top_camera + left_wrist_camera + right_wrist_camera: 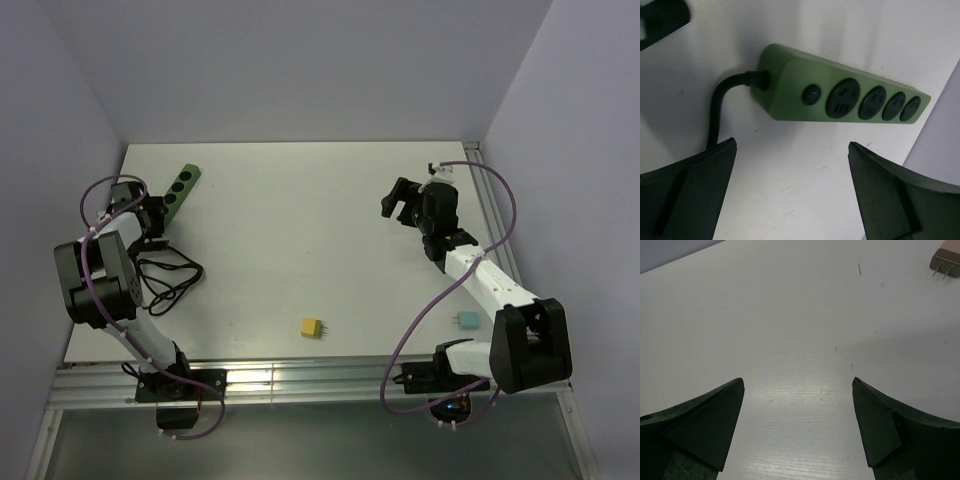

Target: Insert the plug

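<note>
A green power strip (181,187) with several dark sockets lies at the far left of the table. In the left wrist view, the strip (790,95) lies just ahead of the fingertips, its black cord (717,105) leaving the left end. My left gripper (155,212) is open and empty close beside the strip; it also shows in the left wrist view (792,145). A yellow plug (313,327) lies near the front middle. My right gripper (395,200) is open and empty over bare table at the far right (798,381). A small plug with two prongs (944,261) shows at the top right of the right wrist view.
A light blue plug (465,320) lies by the right arm's base. The strip's black cord (168,280) loops on the table in front of the left arm. Walls close the table at the back and on both sides.
</note>
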{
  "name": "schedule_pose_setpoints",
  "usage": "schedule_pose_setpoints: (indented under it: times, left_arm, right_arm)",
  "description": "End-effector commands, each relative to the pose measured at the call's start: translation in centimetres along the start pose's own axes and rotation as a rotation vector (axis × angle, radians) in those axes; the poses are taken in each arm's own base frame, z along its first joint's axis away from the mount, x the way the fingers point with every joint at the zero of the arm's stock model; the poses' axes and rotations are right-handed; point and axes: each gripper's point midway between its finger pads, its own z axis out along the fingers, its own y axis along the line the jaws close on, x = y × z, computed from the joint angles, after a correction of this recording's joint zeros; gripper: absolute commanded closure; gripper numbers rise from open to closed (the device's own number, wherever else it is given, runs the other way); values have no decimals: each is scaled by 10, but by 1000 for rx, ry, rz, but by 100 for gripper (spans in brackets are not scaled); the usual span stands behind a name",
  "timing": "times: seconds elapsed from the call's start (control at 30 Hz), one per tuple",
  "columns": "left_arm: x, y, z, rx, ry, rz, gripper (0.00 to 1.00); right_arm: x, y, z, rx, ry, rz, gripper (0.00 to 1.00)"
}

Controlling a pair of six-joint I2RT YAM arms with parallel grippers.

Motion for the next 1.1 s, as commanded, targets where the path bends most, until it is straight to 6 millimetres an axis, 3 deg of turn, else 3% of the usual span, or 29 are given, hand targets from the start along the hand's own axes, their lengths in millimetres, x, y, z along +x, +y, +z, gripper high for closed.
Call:
schedule_pose_setpoints:
  times: [0.0, 0.13, 0.2, 0.5, 0.53, 0.7, 0.83, 1.07]
  left_arm:
    - [-1, -20, -7, 72, -25, -265, 1]
    - [6, -30, -5, 60, -10, -367, 1]
    - [12, -18, 4, -31, 8, -442, 0]
    - [9, -62, 1, -43, -14, -524, 0]
    - [12, -55, 6, -84, -15, -524, 0]
    - [9, -62, 12, -97, -23, -548, 1]
    - [5, -52, 21, -161, -41, -560, 0]
    - [-13, -54, 29, -191, -64, -596, 1]
  right_arm:
    - [-10, 12, -3, -37, -39, 6, 5]
    - [-11, 17, -6, -49, -49, -5, 5]
    - [-11, 18, -6, -46, -51, -11, 5]
    - [-12, 21, -8, -42, -63, -17, 5]
    - [-11, 21, -8, -36, -63, -17, 5]
    - [-14, 21, -12, -20, -77, -30, 6]
    - [-18, 27, -19, -39, -106, -32, 6]
    - [-16, 36, -18, -36, -114, -64, 7]
